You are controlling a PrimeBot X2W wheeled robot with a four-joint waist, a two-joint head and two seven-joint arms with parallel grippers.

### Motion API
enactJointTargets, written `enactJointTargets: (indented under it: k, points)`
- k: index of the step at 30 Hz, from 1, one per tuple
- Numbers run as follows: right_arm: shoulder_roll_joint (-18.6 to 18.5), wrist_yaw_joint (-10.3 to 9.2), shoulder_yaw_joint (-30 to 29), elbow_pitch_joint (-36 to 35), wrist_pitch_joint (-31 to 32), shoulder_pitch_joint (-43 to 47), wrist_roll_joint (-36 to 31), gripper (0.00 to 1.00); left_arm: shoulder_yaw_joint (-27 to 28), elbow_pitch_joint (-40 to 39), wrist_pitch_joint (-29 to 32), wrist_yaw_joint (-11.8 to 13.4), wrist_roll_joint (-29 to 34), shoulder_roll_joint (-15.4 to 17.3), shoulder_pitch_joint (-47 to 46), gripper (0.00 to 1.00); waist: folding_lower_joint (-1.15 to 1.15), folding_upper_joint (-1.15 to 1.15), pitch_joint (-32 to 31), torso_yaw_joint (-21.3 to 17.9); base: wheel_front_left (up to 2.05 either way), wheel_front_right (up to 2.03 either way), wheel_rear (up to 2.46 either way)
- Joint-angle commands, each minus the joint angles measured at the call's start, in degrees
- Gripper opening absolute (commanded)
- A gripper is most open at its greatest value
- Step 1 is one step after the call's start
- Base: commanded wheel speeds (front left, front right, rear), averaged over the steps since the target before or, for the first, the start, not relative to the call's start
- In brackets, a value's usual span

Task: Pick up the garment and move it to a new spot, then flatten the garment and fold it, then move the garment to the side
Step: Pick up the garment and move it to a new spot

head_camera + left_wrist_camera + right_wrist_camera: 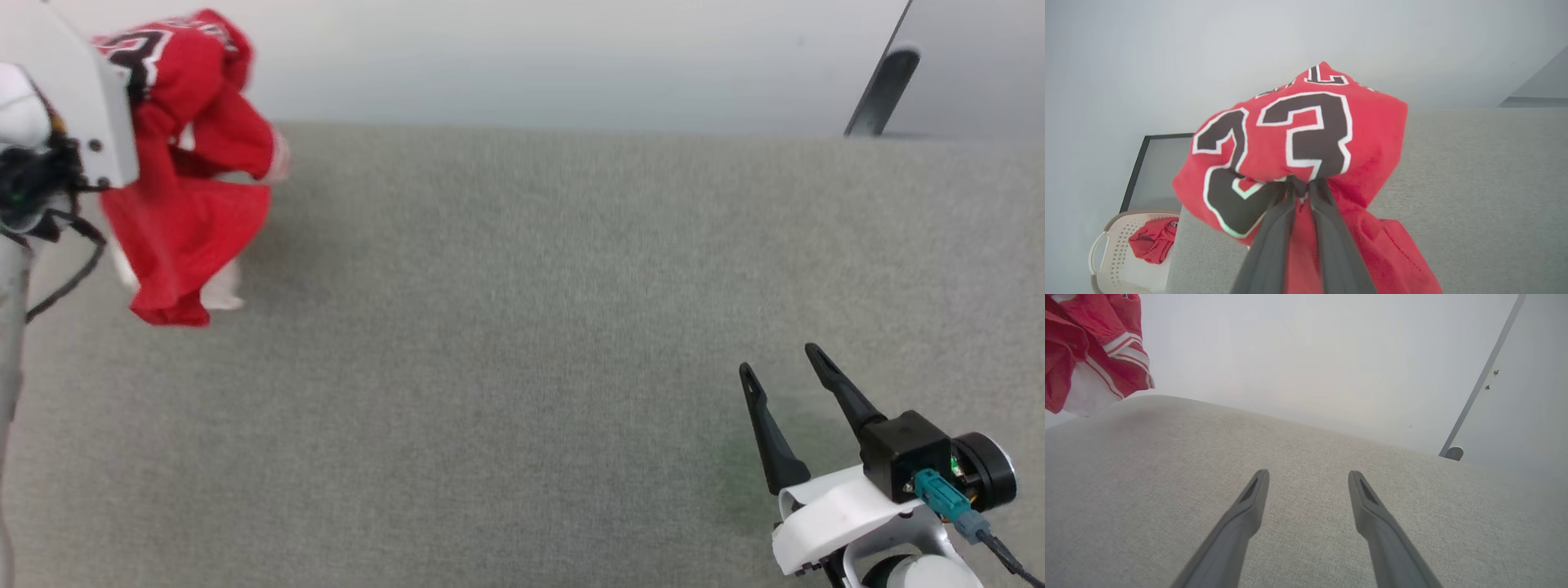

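Note:
The garment (pixel 184 171), a red jersey with black white-edged "23", hangs bunched in the air over the far left of the grey table (pixel 531 327). In the left wrist view my left gripper (pixel 1300 183) is shut on the garment (pixel 1298 134), fingers pinching the cloth just under the number. Its pale forearm covers part of the jersey in the head view. My right gripper (pixel 780 359) stands open low over the table's near right, nothing between its fingers (pixel 1257 490). The right wrist view catches the garment's striped trim and white part (pixel 1098 363) at the upper left.
A perforated cream basket (pixel 1114 253) with a plain red cloth bundle (pixel 1153 245) sits on the floor beyond the table's left end. A dark-framed panel (pixel 1155 167) stands behind it. A grey seam between wall panels rises behind the table's far edge, toward the right.

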Motion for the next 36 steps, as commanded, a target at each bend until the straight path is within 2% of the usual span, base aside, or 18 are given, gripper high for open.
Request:
enactJointTargets:
  k: [1, 4, 9, 17, 22, 27, 36]
  points:
    - [0.24, 0.00, -0.10, 0.07, -0.34, 0.92, 0.01, 1.00, -0.30, -1.27, 0.56, -0.05, 0.08, -0.06, 0.52, 0.00, 0.00, 0.00, -5.69, 0.58, 0.00, 0.00, 0.00]
    - [0.37, 0.00, -0.97, 0.58, -0.45, 1.73, 0.16, 1.00, -1.00, -5.44, 2.10, 0.19, -0.66, -1.03, 2.28, 0.00, 0.00, 0.00, -8.17, -0.18, 0.00, 0.00, 0.00]
    - [-0.18, -0.01, -3.15, 0.83, -0.34, 2.65, -0.67, 1.00, -1.27, -13.17, 5.98, 2.20, -2.61, -2.22, 5.62, 0.00, 0.00, 0.00, -10.35, -2.83, 0.00, 0.00, 0.00]
    - [-2.05, -0.01, -10.71, 1.76, -0.58, 4.00, -1.63, 1.00, -2.26, -27.44, 12.69, 6.94, -5.96, -5.12, 12.31, 0.00, 0.00, 0.00, -10.78, -9.38, 0.00, 0.00, 0.00]
    - [-2.45, 0.00, -15.63, 2.39, -1.03, 4.87, -2.00, 1.00, -3.88, -34.47, 15.77, 9.03, -7.10, -7.11, 14.91, 0.00, 0.00, 0.00, -10.18, -13.89, 0.00, 0.00, 0.00]
    - [-1.72, -0.01, -18.09, 2.63, -1.36, 4.47, -2.39, 1.00, -5.94, -37.93, 18.24, 11.07, -7.56, -8.91, 17.25, 0.00, 0.00, 0.00, -9.01, -18.49, 0.00, 0.00, 0.00]
    - [0.37, -0.01, -18.39, 5.62, -3.15, 3.20, -1.84, 1.00, -10.53, -36.21, 19.17, 10.49, -8.37, -10.78, 23.92, 0.00, 0.00, 0.00, -4.91, -24.26, 0.00, 0.00, 0.00]
